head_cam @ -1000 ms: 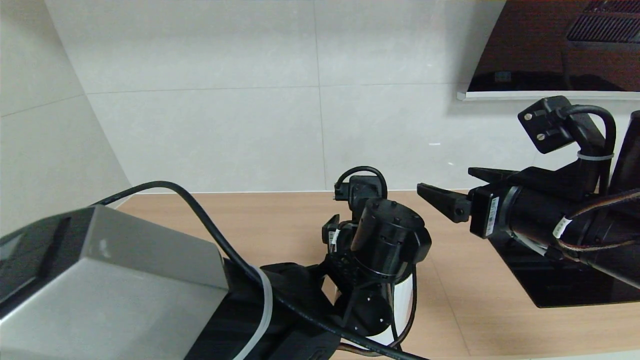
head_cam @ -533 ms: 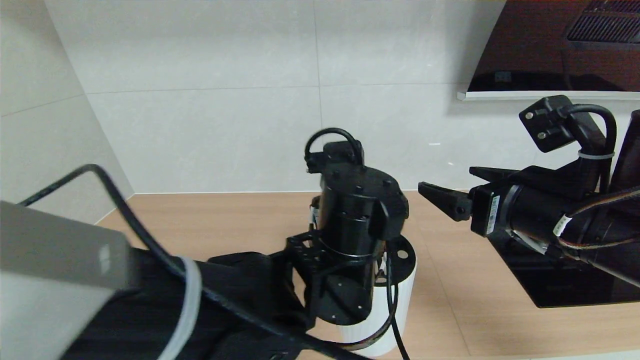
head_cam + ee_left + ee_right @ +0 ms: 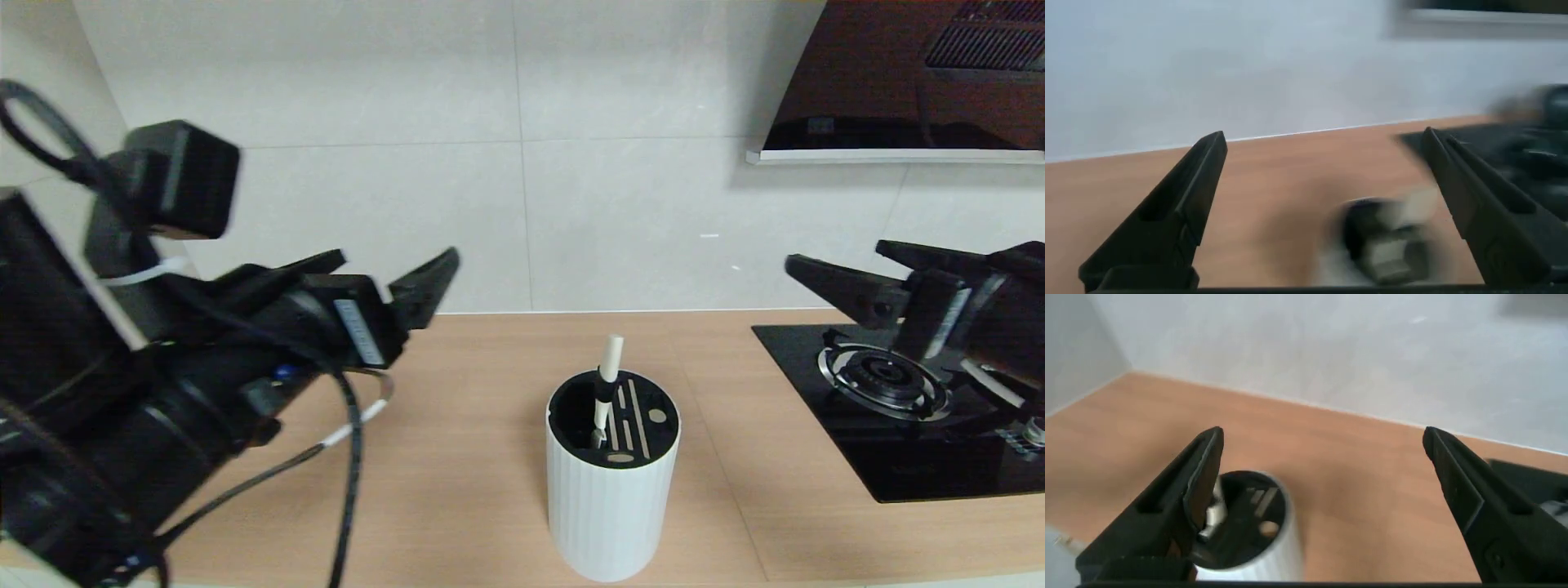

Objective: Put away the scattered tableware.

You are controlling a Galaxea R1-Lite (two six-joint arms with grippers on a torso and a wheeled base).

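**Head view: both grippers empty, one utensil in holder**

Holder [image 3: 612, 498]: a white ribbed cylinder with a black slotted top. It stands upright on the counter [image 3: 457, 384], at lower centre of the frame.

Utensil [image 3: 609, 359]: it stands in a slot on the left side of the holder's top. The white handle points up with a slight lean to the right, and a dark section sits below the handle. The working end is down inside the slot, so I cannot tell the type of tableware.

Left gripper [image 3: 392, 263]: at mid-left of the frame, raised above the counter and pointing right toward the centre. Its jaws are spread wide with nothing between them. It sits well to the left of the holder and higher than the holder's top. In the left wrist view the spread fingers [image 3: 1176, 216] frame the counter and a blurred pale-and-dark shape, probably the holder.

Right gripper [image 3: 837, 255]: at the right edge of the frame, pointing left. Its jaws are spread and hold nothing. It hangs above the hob [image 3: 939, 465] and apart from the holder. In the right wrist view the holder's black top shows between the fingers, farther off, with a pale piece on one side of it.

Hob: black glass, set into the counter at lower right. One burner [image 3: 886, 377] is visible below the right gripper.

Hood [image 3: 914, 73]: dark, at upper right against the pale tiled wall [image 3: 326, 163].
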